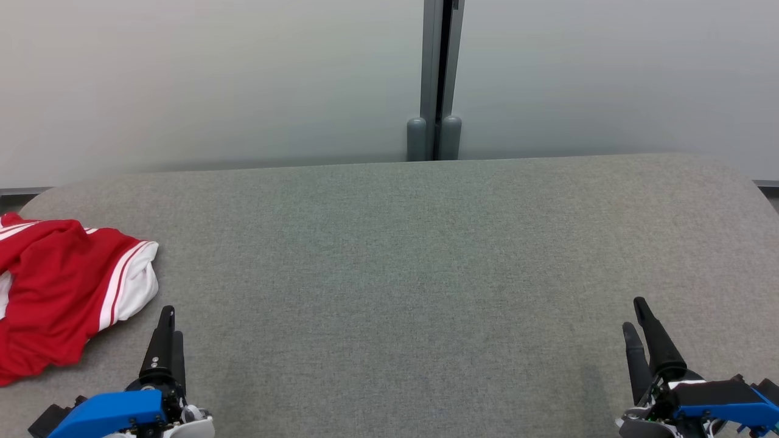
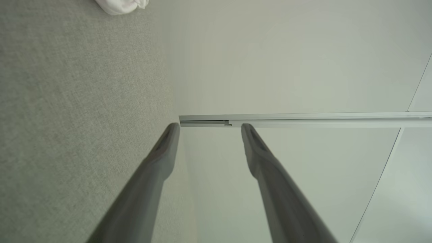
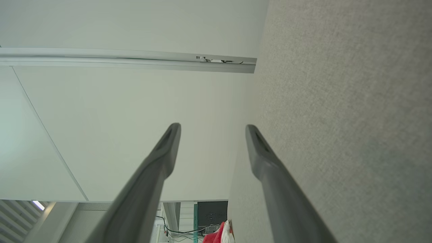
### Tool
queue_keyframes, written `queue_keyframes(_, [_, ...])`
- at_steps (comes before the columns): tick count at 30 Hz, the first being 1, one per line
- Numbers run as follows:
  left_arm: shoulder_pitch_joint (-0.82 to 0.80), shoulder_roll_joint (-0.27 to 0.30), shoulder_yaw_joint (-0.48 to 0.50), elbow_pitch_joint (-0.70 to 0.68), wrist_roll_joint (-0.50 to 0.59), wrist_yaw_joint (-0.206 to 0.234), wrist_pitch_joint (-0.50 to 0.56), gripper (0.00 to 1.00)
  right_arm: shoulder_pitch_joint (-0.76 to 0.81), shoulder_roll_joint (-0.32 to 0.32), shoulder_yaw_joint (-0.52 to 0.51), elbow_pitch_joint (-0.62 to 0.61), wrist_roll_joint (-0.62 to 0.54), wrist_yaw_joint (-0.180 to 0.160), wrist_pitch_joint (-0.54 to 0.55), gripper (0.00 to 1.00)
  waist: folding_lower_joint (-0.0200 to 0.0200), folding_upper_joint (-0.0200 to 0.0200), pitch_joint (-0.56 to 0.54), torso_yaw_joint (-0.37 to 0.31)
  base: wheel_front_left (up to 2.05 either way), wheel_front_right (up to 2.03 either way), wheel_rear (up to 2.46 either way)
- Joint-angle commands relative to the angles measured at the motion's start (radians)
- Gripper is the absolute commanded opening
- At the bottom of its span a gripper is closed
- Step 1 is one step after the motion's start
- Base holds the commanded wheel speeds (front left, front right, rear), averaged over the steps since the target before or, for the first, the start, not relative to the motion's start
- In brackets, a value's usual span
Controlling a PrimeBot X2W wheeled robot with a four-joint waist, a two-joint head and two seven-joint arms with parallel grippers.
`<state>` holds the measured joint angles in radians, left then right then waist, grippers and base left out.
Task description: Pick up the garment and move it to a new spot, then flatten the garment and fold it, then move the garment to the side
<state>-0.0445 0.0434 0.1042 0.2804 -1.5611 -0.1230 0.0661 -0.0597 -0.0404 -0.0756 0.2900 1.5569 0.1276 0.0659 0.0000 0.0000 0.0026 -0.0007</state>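
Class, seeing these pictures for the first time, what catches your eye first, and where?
A crumpled red-and-white garment stands out, lying at the left edge of the grey table. The left gripper and right gripper sit at the head view's lower corners, both open and empty.

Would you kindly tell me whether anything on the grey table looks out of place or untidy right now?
The red garment with white stripes lies crumpled in a heap at the left end of the grey fabric-covered table, bunched rather than flat and cut off by the head view's edge. Nothing else stands out.
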Motion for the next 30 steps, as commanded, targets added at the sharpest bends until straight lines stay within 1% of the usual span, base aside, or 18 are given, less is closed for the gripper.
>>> queue_keyframes(1, [-0.020, 0.005, -0.004, -0.026, 0.035, 0.005, -0.012, 1.00, -0.031, -0.006, 0.000, -0.013, -0.033, 0.002, -0.012, 1.00, 0.0000, 0.0000, 0.000, 0.000, 0.00, 0.00, 0.00])
queue_keyframes(10, [-0.004, 0.006, -0.034, -0.056, 0.268, 0.038, -0.053, 1.00, -0.036, -0.006, 0.000, -0.035, -0.230, 0.002, -0.052, 1.00, 0.0000, 0.0000, -0.001, -0.001, 0.00, 0.00, 0.00])
queue_keyframes(14, [0.000, 0.018, -0.058, -0.061, 0.388, 0.048, -0.069, 1.00, -0.035, -0.006, 0.019, -0.046, -0.378, 0.002, -0.069, 1.00, 0.0000, 0.0000, -0.001, 0.000, 0.00, 0.00, 0.00])
queue_keyframes(17, [0.002, 0.026, -0.079, -0.065, 0.467, 0.057, -0.081, 1.00, -0.034, -0.006, 0.023, -0.051, -0.466, 0.002, -0.081, 1.00, 0.0000, 0.0000, -0.001, 0.001, 0.00, 0.00, 0.00])
queue_keyframes(30, [0.010, 0.050, -0.127, -0.078, 0.706, 0.094, -0.129, 1.00, -0.041, -0.008, 0.032, -0.059, -0.702, 0.003, -0.129, 1.00, 0.0000, 0.0000, 0.000, 0.001, 0.00, 0.00, 0.00])
